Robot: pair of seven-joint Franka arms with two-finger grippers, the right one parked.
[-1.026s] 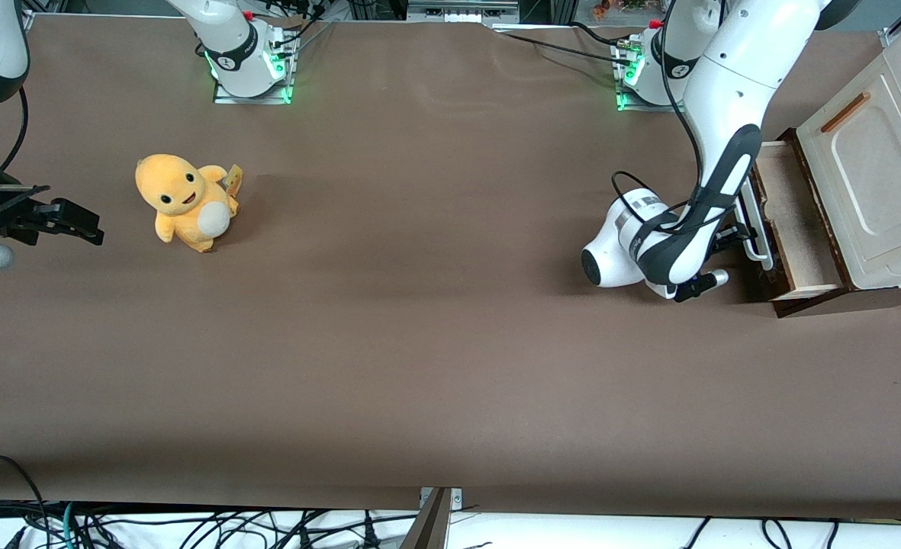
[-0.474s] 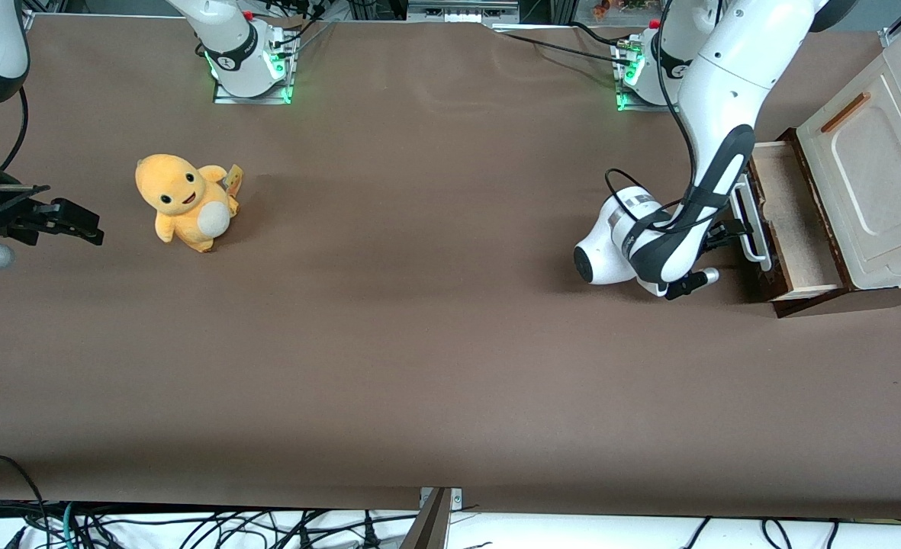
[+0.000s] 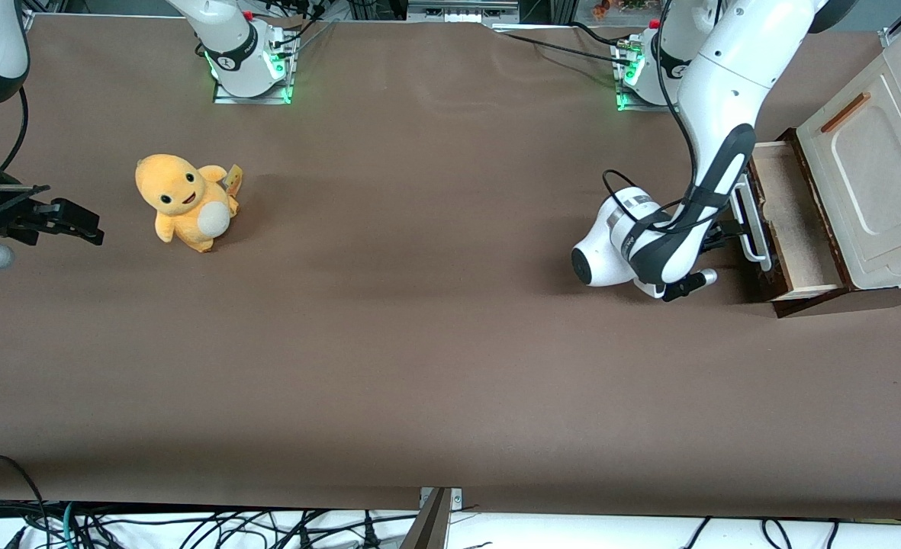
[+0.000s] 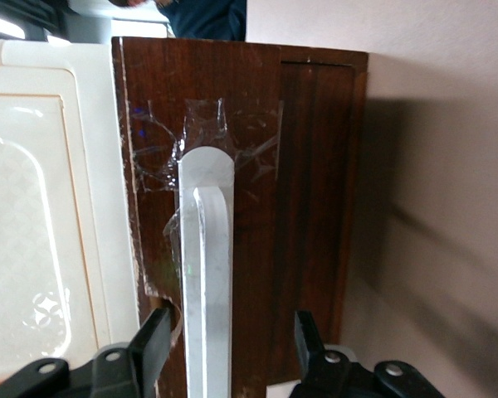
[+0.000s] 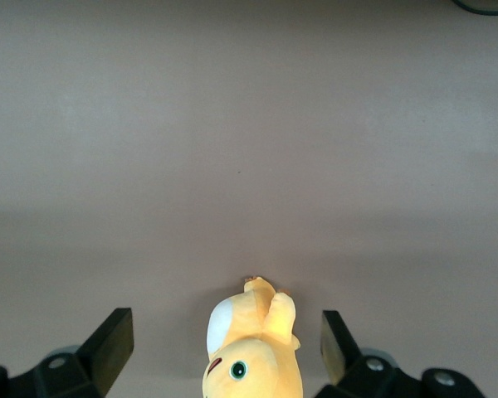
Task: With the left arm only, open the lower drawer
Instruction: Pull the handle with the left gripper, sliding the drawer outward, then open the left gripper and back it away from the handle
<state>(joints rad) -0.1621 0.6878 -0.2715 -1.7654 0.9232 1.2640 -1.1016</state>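
Observation:
The lower drawer [image 3: 792,221] stands pulled out of the cabinet at the working arm's end of the table, its pale tan inside showing. Its dark brown front [image 4: 311,166] carries a white loop handle [image 4: 206,274] [image 3: 749,225]. My left arm [image 3: 725,99] reaches down to it, and the gripper [image 3: 727,232] [image 4: 232,342] straddles the handle. The black fingers [image 4: 153,342] stand open, one on each side of the bar, with a gap on both sides.
A cream panel [image 3: 870,175] with a thin orange-brown handle sits above the drawer. A yellow plush toy [image 3: 185,200] stands toward the parked arm's end of the table. Cables hang below the table's near edge.
The wrist has drawn back a little from the cabinet toward the parked arm's end, and the gripper has opened, letting go of the handle.

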